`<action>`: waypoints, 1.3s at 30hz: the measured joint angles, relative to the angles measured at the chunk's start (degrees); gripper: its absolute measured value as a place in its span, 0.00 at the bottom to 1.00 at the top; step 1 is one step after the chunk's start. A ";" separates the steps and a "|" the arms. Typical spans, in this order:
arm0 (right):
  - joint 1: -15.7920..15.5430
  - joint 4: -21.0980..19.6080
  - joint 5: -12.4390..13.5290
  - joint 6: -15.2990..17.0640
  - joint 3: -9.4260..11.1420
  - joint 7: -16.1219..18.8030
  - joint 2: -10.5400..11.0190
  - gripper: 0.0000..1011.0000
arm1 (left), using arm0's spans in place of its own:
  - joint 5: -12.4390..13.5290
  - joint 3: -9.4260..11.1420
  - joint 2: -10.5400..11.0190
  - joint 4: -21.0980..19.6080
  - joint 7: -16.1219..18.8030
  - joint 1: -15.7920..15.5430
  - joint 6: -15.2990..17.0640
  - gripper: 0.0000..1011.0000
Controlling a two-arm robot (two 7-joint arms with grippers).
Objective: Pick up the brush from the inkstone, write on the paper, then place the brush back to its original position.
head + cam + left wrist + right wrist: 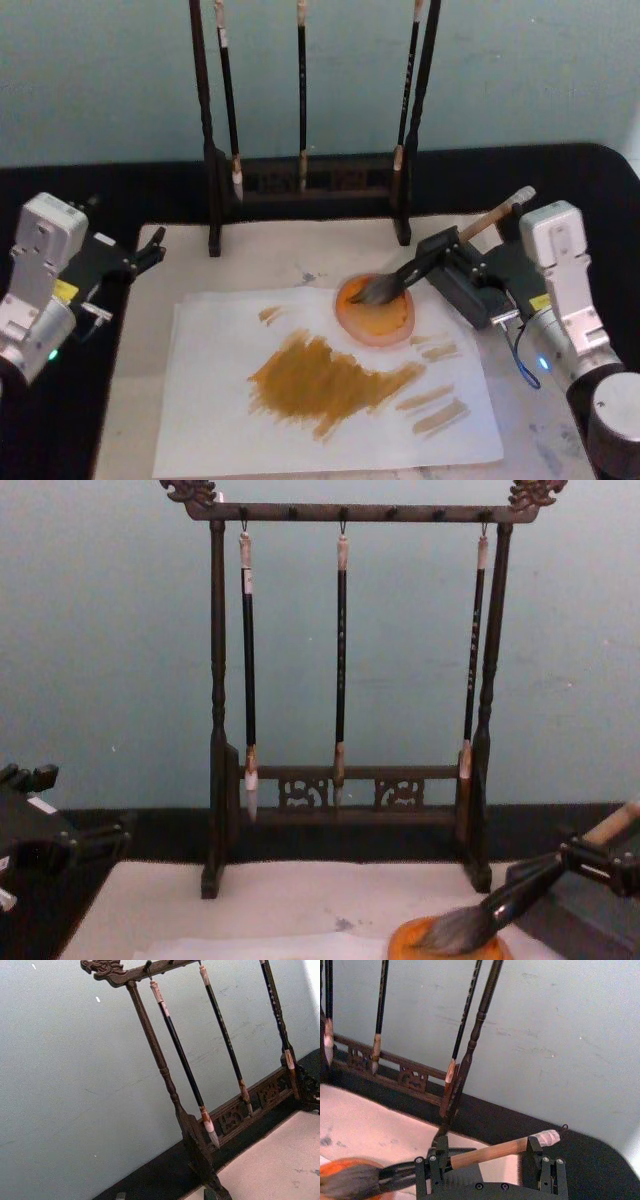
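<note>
Two grippers flank the scene in the head view: the right gripper, at centre right of the frame, has its fingers spread wide at the pale tan wooden handle of the brush, while the left gripper sits idle at the left edge of the frame, and its fingers are wide open. The brush slants down to the left so that its bushy grey-brown tuft rests in the inkstone, a shallow round orange dish lying on the upper right part of the paper; judging by this lean, the brush is being returned to or dipped in the dish. The paper is a thin white sheet with a wavy edge, already carrying a broad ochre smear and several short strokes, so the writing seems largely done. It lies on a cream mat on the dark worktop. Behind stands a carved dark wooden rack with three thin brushes hanging tips down.
</note>
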 joint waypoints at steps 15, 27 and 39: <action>-0.08 0.66 -5.82 1.26 -0.57 -1.89 -0.43 0.99 | 0.00 0.00 0.00 0.00 0.00 0.00 0.00 1.00; -0.06 0.65 -5.52 1.23 -0.52 -1.81 -0.39 0.99 | 0.00 0.00 0.00 0.00 0.00 0.00 0.00 1.00; -0.06 0.61 -5.32 1.19 -0.52 -1.74 -0.35 0.99 | 0.00 0.00 0.00 0.00 0.00 0.00 0.00 1.00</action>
